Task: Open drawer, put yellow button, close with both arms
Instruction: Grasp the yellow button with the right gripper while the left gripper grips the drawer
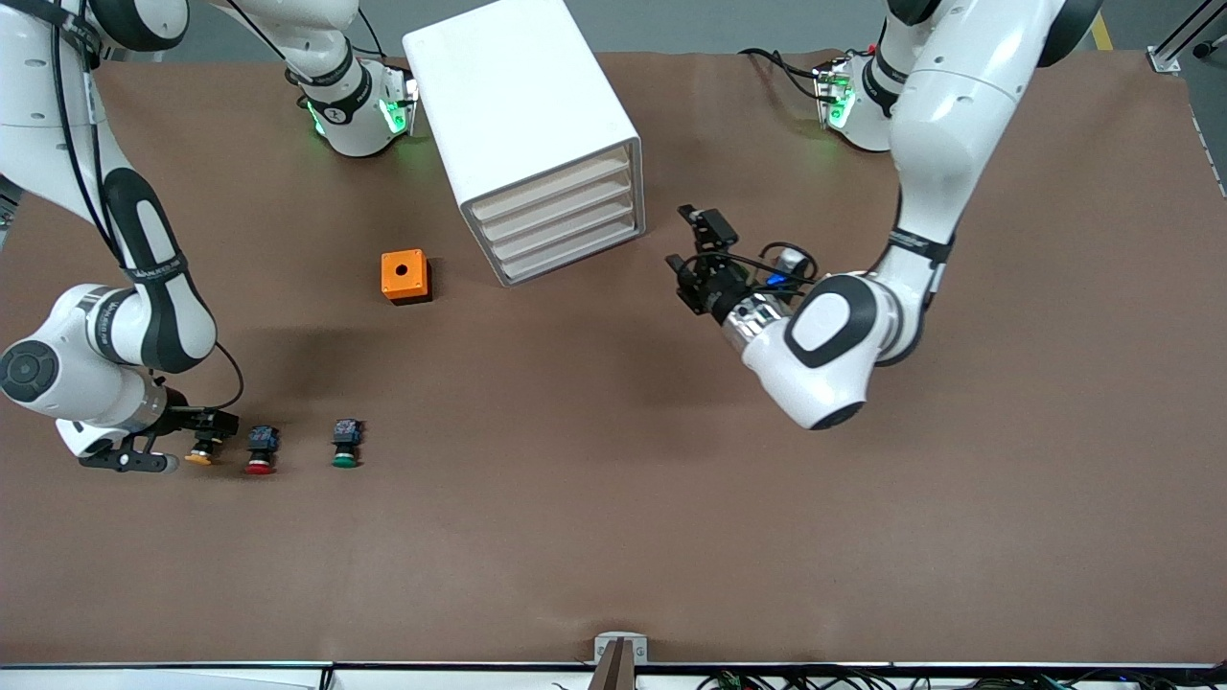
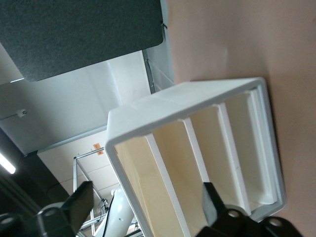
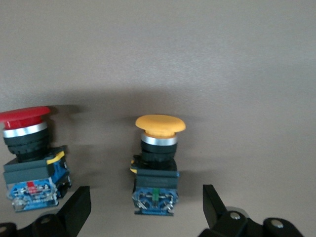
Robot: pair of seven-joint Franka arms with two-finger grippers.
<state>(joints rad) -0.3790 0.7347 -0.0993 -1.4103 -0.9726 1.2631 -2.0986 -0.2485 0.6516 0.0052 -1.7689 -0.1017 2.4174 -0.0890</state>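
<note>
while the left gripper [image 1: 692, 251] waits spread in front of the shut drawer [image 1: 551, 187], the right gripper [image 1: 171, 439], fingers parted astride the yellow button [image 1: 200, 450] beside the red button [image 1: 260, 450], should close squarely on its body.

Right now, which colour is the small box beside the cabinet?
Orange box, clearest in the front view.
</note>
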